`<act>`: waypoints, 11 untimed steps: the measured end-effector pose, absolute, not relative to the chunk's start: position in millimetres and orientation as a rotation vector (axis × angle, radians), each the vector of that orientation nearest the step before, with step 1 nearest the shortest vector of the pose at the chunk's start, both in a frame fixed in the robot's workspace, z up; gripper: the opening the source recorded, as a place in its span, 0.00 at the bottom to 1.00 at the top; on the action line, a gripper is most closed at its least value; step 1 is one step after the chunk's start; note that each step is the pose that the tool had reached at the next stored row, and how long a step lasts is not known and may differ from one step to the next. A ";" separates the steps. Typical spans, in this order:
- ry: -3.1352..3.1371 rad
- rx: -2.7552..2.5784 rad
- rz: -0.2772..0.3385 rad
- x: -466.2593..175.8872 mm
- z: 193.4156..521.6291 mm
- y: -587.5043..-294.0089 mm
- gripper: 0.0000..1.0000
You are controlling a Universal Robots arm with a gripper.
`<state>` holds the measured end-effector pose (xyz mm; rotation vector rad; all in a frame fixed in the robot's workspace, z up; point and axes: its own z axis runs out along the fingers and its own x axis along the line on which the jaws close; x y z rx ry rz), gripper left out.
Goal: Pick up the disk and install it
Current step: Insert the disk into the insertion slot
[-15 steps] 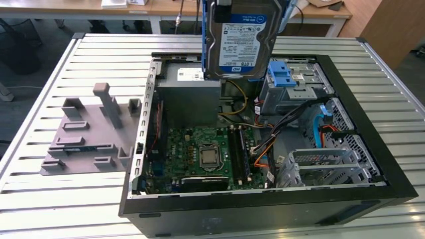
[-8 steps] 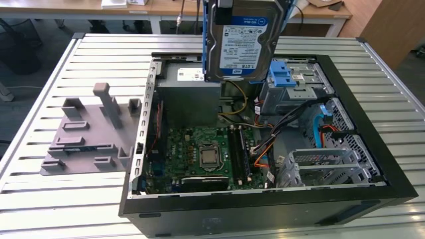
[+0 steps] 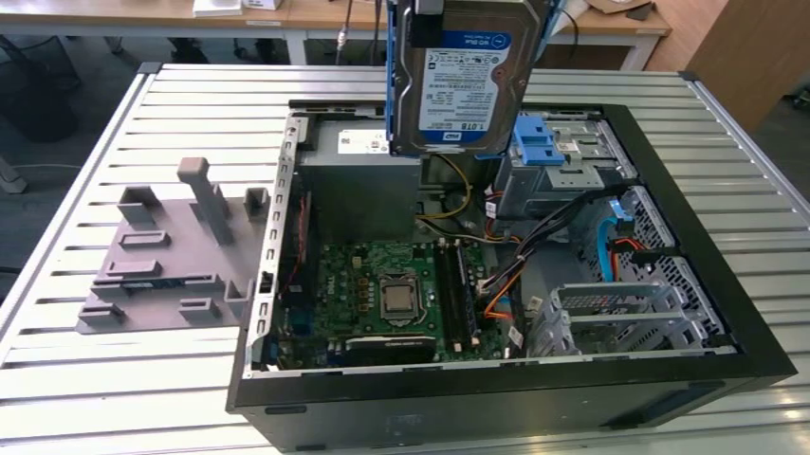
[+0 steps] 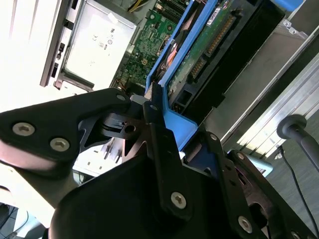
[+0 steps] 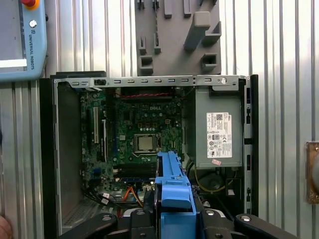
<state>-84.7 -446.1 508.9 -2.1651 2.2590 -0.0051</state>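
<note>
Exterior view: the disk [image 3: 458,81] hangs over the case [image 3: 506,398] holding a motherboard [image 3: 344,284]; second wrist view: tool [image 4: 158,112] clamps it

My gripper [image 4: 160,115] points straight down from my wrist, fingers [image 4: 157,134] clamped on the blue rail of the disk [image 3: 462,85], which hangs on edge beneath me. In the first wrist view, my black finger links flank that rail on both sides.
</note>
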 end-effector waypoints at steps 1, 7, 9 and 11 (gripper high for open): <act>2.259 -2.165 -0.005 -84.7 508.9 -446.1 0.36; 2.253 -2.159 0.006 -84.8 508.9 -446.1 0.36; 2.238 -2.144 0.041 -84.7 508.7 -446.2 0.36; 2.235 -2.139 0.049 -84.7 507.8 -447.2 0.36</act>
